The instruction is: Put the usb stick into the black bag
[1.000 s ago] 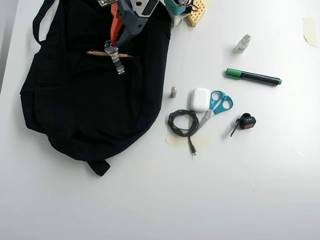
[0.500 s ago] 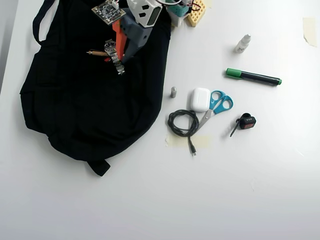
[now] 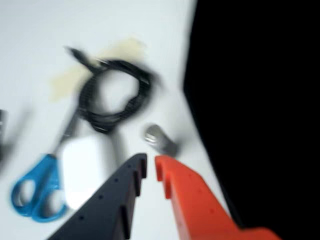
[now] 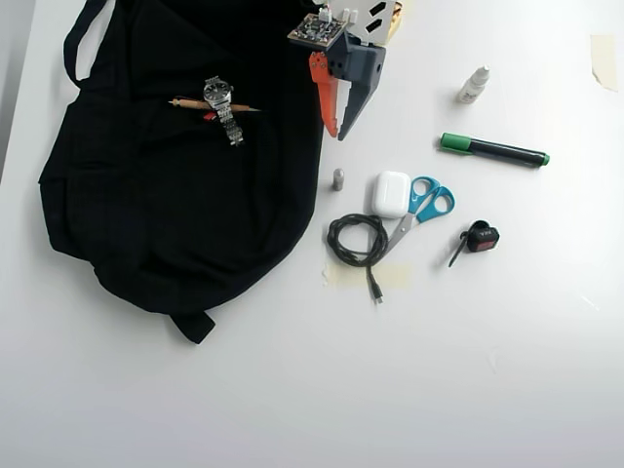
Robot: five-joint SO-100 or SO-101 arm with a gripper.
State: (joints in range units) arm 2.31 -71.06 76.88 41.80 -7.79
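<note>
Wrist view: the gripper, one finger dark grey and the other orange, hangs over the white table with its tips nearly together and nothing held between them. Just beyond the tips stands a small grey metal cylinder, blurred. Past it lies a coiled black cable on a patch of pale tape. To the left sit a white rounded earbud case and blue-handled scissors. The large black soft fabric bag fills the right side of the frame. The usb stick cannot be seen here.

Overhead view: the gripper points down the frame beside the right edge of the black bag, which covers the table's top-left part. Its jaws stand close, empty. On the bag lie a silver metal wristwatch and a thin brown pencil; a tiny red spot shows at the watch's left side, touching it, seemingly the red end of the small usb stick, too small to be sure. The grey cylinder stands just below the gripper tips, near the bag's edge. To its right are the earbud case, the scissors, and the cable. Further right lie a green-and-black marker, a black-and-red ring-shaped gadget, and a small white dropper bottle.
</note>
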